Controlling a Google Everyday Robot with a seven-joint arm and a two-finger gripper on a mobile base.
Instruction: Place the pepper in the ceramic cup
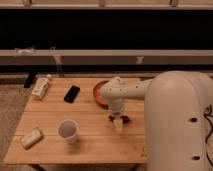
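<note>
Dark red-brown pepper (pixel 125 119) lies on the surface (pixel 95 146) just beside the low-hanging hand (pixel 118 123), open or closed I cannot tell, well apart from the ceramic cup (pixel 68 130), so an off-centre pinch might squirt it away.

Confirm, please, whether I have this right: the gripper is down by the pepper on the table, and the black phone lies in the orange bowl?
Not quite: in the camera view the black phone lies on the table beside the orange bowl, not in it. The gripper is indeed down by the pepper on the table.
</note>
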